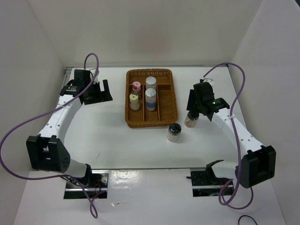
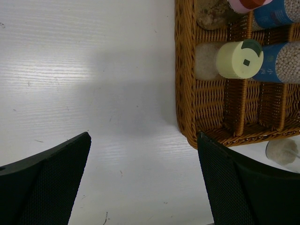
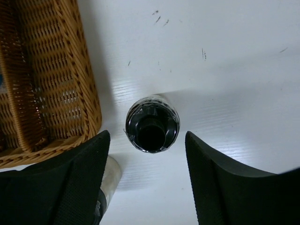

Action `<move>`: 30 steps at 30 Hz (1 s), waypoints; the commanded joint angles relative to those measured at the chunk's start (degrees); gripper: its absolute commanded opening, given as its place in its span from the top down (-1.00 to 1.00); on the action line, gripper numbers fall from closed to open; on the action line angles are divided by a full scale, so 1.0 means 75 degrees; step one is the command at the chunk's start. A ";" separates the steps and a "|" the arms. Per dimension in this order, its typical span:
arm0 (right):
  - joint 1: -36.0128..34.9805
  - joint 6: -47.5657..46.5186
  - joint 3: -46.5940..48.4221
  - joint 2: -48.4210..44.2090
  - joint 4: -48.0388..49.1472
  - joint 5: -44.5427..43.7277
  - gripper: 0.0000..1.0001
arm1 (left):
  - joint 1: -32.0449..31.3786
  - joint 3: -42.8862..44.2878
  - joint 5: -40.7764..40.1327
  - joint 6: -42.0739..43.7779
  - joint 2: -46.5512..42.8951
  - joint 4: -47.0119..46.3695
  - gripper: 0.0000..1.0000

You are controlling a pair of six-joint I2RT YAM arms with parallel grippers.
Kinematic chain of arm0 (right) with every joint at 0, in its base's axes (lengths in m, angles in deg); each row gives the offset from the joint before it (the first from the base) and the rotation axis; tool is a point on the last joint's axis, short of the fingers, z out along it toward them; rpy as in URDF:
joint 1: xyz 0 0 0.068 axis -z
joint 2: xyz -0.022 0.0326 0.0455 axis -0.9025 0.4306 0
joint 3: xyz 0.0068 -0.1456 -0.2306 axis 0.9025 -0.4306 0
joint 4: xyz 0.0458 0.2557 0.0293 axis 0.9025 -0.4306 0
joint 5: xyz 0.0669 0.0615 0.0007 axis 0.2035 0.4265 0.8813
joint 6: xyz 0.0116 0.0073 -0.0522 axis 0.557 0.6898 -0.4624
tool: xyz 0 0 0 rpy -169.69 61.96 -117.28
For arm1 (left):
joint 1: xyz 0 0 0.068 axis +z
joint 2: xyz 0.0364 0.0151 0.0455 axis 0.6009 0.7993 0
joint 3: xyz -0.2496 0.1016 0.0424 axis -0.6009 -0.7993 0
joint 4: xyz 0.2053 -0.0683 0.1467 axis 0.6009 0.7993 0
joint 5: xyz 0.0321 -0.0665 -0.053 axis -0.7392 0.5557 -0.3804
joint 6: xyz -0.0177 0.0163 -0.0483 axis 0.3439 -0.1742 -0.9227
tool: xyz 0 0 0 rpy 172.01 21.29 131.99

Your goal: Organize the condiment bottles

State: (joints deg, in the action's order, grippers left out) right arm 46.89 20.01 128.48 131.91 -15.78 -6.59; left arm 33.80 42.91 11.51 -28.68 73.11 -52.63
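— What took up the most room?

— The white table (image 1: 117,140), with the left arm (image 1: 61,117) and right arm (image 1: 234,126) reaching over it. The brown wicker tray (image 1: 150,124) sat in the middle, towards the back.

— And the grippers?

— The left gripper (image 2: 143,178) hovered over bare table just beside the tray's left wall, its jaws wide apart and holding nothing. The right gripper (image 3: 146,140) was down near the tray's right front corner, its jaws apart, with a gap on each side of a black-capped bottle (image 3: 152,124) standing between them.

— Where were the other bottles?

— The second black-capped bottle (image 1: 174,132) stood on the table just in front of the tray. Inside it, two silver-capped bottles (image 1: 150,83) stood in the middle row, and the pink-capped bottle (image 1: 136,87) and yellow-capped bottle (image 1: 134,101) stood in the left row.
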 commanded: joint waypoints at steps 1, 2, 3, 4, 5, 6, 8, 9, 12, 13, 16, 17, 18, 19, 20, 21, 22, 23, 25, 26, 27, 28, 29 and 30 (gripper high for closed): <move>0.0051 0.0265 -0.0052 0.0268 0.0160 -0.0105 -0.37 | 0.0043 -0.0040 0.0084 -0.0085 -0.0222 -0.0198 -1.00; 0.0051 0.0265 -0.0052 0.0350 0.0160 -0.0105 -0.35 | 0.0043 -0.0040 0.0083 -0.0085 -0.0222 -0.0198 -1.00; 0.0051 0.0265 -0.0052 0.0350 0.0230 -0.0105 -0.35 | 0.0043 0.0030 0.0083 -0.0085 -0.0222 -0.0198 -1.00; 0.0051 0.0265 -0.0052 0.0420 0.0230 -0.0105 -0.32 | 0.0043 0.0030 0.0083 -0.0085 -0.0152 -0.0198 -1.00; 0.0051 0.0265 -0.0134 0.0421 0.0230 -0.0105 -0.27 | 0.0043 0.0030 0.0013 -0.0085 -0.0151 -0.0129 -1.00; 0.0051 0.0265 -0.0135 0.0421 0.0230 -0.0036 -0.27 | 0.0043 0.0100 0.0013 -0.0015 -0.0082 -0.0128 -1.00; 0.0051 0.0336 -0.0135 0.0491 0.0301 -0.0035 -0.25 | 0.0043 0.0101 0.0013 -0.0014 0.0000 -0.0128 -1.00; 0.0051 0.0336 -0.0135 0.0561 0.0301 -0.0035 -0.25 | 0.0043 0.0101 0.0013 -0.0014 0.0001 -0.0128 -1.00; 0.0051 0.0406 -0.0204 0.0561 0.0301 -0.0035 -0.21 | 0.0043 0.0183 0.0013 0.0056 0.0071 -0.0128 -1.00; 0.0051 0.0406 -0.0205 0.0643 0.0301 -0.0035 -0.21 | 0.0043 0.0183 0.0013 0.0056 0.0071 -0.0128 -1.00; 0.0051 0.0476 -0.0298 0.0713 0.0301 0.0035 -0.16 | 0.0043 0.0183 0.0013 0.0126 0.0141 -0.0128 -1.00; 0.0051 0.0476 -0.0299 0.0714 0.0301 0.0035 -0.12 | 0.0043 0.0183 0.0013 0.0126 0.0142 -0.0128 -1.00; 0.0051 0.0476 -0.0299 0.0714 0.0301 0.0035 -0.09 | 0.0043 0.0183 0.0013 0.0126 0.0142 -0.0128 -1.00; 0.0051 0.0476 -0.0299 0.0783 0.0301 0.0035 -0.09 | 0.0043 0.0183 0.0013 0.0126 0.0142 -0.0128 -1.00; 0.0051 0.0476 -0.0299 0.0784 0.0301 0.0035 -0.01 | 0.0043 0.0183 0.0013 0.0126 0.0142 -0.0128 -1.00; 0.0051 0.0476 -0.0299 0.0784 0.0301 0.0035 0.02 | 0.0043 0.0183 0.0013 0.0126 0.0142 -0.0128 -1.00; 0.0051 0.0476 -0.0299 0.0784 0.0301 0.0035 0.05 | 0.0043 0.0183 0.0013 0.0196 0.0211 -0.0128 -1.00; 0.0051 0.0476 -0.0299 0.0784 0.0301 0.0035 0.08 | 0.0043 0.0183 0.0013 0.0197 0.0212 -0.0128 -1.00; 0.0051 0.0476 -0.0299 0.0784 0.0301 0.0035 0.11 | 0.0043 0.0183 0.0013 0.0197 0.0212 -0.0128 -1.00; 0.0051 0.0476 -0.0299 0.0854 0.0301 -0.0046 0.20 | 0.0043 0.0183 0.0013 0.0197 0.0212 -0.0128 -1.00; 0.0051 0.0546 -0.0299 0.0854 0.0301 -0.0047 0.25 | 0.0043 0.0183 0.0013 0.0197 0.0212 -0.0128 -1.00; 0.0051 0.0546 -0.0299 0.0854 0.0301 -0.0047 0.30 | 0.0043 0.0183 0.0013 0.0197 0.0212 -0.0128 -1.00; 0.0051 0.0546 -0.0299 0.0854 0.0301 -0.0047 0.35 | 0.0043 0.0183 0.0013 0.0197 0.0212 -0.0128 -1.00; 0.0051 0.0546 -0.0299 0.0854 0.0301 -0.0047 0.40 | 0.0043 0.0183 0.0013 0.0197 0.0212 -0.0128 -1.00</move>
State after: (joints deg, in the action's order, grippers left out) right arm 46.91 23.23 126.41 137.92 -15.23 -6.13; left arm 33.80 42.91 11.46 -28.28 74.42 -52.58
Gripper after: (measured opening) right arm 0.341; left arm 1.000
